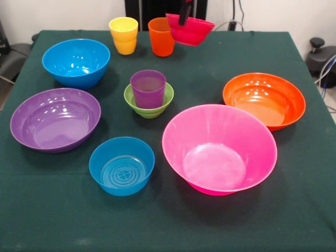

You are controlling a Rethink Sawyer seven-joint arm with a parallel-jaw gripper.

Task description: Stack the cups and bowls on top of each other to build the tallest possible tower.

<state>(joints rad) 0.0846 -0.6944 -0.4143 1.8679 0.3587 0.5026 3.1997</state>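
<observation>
My gripper (182, 19) comes down at the top centre and is shut on the rim of the small red bowl (191, 30), which hangs tilted above the table's far edge, right of the orange cup (161, 37). The yellow cup (124, 35) stands left of the orange cup. The purple cup (148, 88) stands upright inside the small green bowl (150, 108) at the table's middle; this pair is the tower. Only one dark finger shows, outside the red bowl's rim.
On the green cloth stand a mid-sized blue bowl (76, 62) far left, a purple bowl (55, 118) left, a small blue bowl (122, 165) front, the large pink bowl (219, 148) front right and an orange bowl (264, 100) right.
</observation>
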